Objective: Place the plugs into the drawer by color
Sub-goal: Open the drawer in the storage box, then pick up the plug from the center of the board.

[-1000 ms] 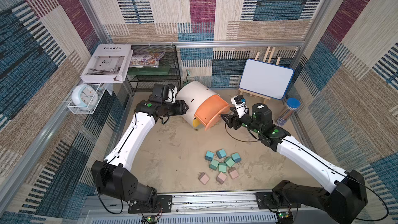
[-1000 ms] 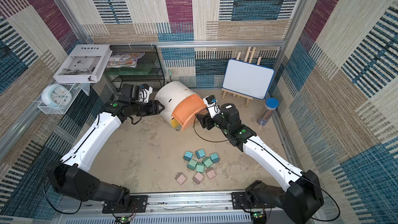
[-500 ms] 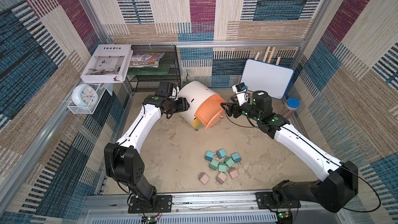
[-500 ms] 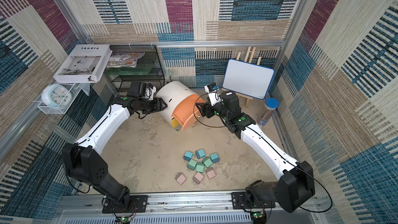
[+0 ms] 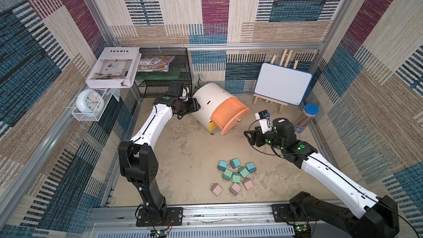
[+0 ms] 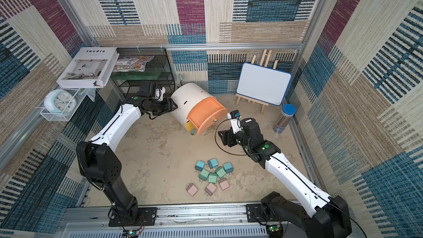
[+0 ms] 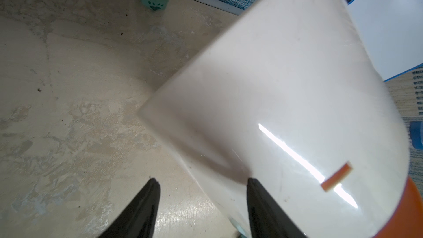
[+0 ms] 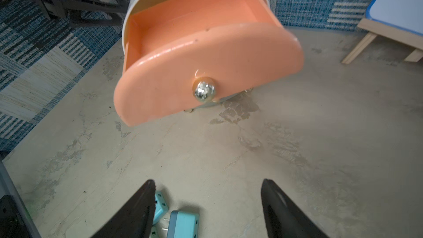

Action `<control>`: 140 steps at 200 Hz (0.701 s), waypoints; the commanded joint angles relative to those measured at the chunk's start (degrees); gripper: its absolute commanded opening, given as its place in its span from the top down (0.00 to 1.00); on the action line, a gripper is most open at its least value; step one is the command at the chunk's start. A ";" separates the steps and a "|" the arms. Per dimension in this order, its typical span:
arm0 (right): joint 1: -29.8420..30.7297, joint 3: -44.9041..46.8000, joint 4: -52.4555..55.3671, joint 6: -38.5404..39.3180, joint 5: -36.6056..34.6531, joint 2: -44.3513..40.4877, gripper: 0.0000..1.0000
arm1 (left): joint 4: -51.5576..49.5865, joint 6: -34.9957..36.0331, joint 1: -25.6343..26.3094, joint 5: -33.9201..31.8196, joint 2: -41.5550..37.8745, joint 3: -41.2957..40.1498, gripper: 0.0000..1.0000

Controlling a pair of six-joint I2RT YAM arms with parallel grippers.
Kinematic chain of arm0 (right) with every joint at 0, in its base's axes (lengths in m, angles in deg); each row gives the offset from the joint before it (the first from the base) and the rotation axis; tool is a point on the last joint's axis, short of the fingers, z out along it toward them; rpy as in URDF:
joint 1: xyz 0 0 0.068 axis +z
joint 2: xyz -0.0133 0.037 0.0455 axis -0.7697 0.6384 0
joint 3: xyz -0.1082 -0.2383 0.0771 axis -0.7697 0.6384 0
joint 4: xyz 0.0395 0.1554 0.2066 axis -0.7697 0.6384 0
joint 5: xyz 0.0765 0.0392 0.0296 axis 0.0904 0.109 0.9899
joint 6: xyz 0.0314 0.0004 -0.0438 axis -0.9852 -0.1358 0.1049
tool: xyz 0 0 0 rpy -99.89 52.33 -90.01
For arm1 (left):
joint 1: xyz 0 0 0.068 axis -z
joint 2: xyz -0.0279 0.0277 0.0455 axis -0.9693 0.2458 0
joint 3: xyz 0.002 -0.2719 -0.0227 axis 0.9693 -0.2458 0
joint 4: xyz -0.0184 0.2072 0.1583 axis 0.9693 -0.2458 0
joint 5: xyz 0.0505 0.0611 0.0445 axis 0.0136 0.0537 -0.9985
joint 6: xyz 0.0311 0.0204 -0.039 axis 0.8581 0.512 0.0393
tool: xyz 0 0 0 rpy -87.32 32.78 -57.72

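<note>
Against the back wall, the white barrel-shaped cabinet (image 5: 212, 100) stands between a black wire-mesh shelf (image 5: 164, 74) and a whiteboard (image 5: 282, 83) on a wooden easel (image 5: 282, 107). A blue-lidded tube (image 5: 306, 120) stands by the right wall. The cabinet's peach top drawer (image 5: 230, 115) is pulled out and overhangs the yellow front (image 5: 211, 126) below. A round, shiny metal knob (image 8: 204, 91) sits on its curved, glossy face.

The plugs (image 5: 235, 175) lie clustered on the mottled beige floor (image 5: 187, 152) nearer the front: blue and green cubes together, three pink ones at the near edge.

The left gripper (image 5: 198, 108) has its jaws apart, with one black fingertip (image 7: 254, 193) against the cabinet's smooth wall, holding nothing. The right gripper (image 8: 207, 180) was at the drawer front half a second ago. It has drawn back and hangs wide open and empty, apart from the drawer and over the blue plugs.
</note>
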 commanded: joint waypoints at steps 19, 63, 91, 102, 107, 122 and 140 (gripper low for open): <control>7.22 5.97 -1.19 -8.96 -1.76 3.01 0.25 | -0.06 1.00 -0.13 0.98 -3.25 -2.12 0.35; 13.86 7.99 -2.83 -13.46 -3.12 10.20 0.23 | 0.27 2.26 0.13 0.88 -6.60 -4.99 0.35; 15.58 7.56 -2.22 -14.33 -4.79 13.28 0.20 | 0.68 2.46 0.19 1.11 -7.36 -6.09 0.35; 15.99 7.30 -2.13 -14.52 -5.20 14.46 0.20 | 0.74 2.41 0.23 1.53 -7.35 -6.13 0.35; 16.14 7.18 -2.05 -14.64 -5.36 15.06 0.20 | 0.73 2.46 0.23 1.64 -7.36 -6.11 0.35; 16.49 6.79 -1.96 -14.78 -5.81 16.56 0.21 | 0.77 2.40 0.27 1.83 -7.52 -6.39 0.35; 16.93 6.29 -2.12 -14.86 -6.02 18.63 0.23 | 1.04 2.30 0.31 2.01 -7.80 -6.80 0.35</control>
